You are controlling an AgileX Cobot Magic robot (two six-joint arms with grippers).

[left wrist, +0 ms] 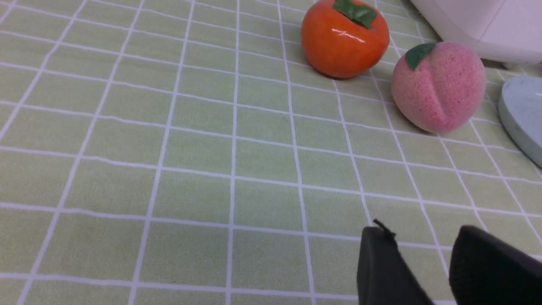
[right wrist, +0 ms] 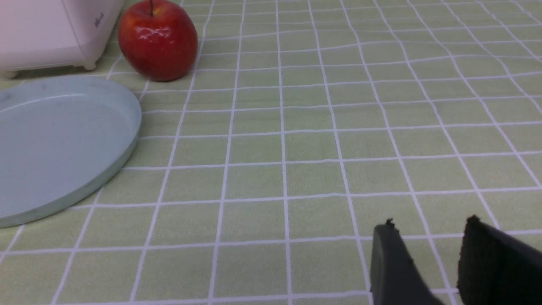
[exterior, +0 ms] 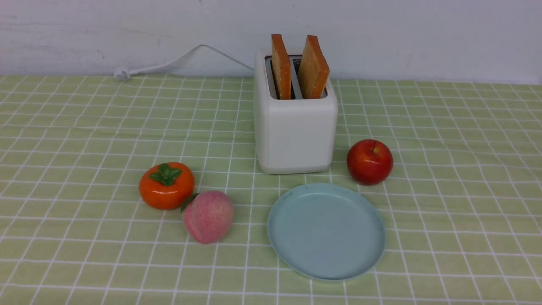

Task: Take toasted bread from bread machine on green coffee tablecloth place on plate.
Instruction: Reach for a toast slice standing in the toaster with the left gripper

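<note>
In one bread machine (exterior: 295, 127) stand two toast slices (exterior: 281, 67) (exterior: 313, 70); left fingers (left wrist: 381, 271) and right fingers (right wrist: 394, 267) gape, empty

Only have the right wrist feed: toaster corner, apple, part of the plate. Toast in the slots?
Observer: Yes. Front view shows two slices of toasted bread standing in the bread machine, one per slot, upper halves sticking out.
Operator: And the left gripper?
Observer: The left gripper is open above bare green coffee tablecloth, with nothing between its jaws.
</note>
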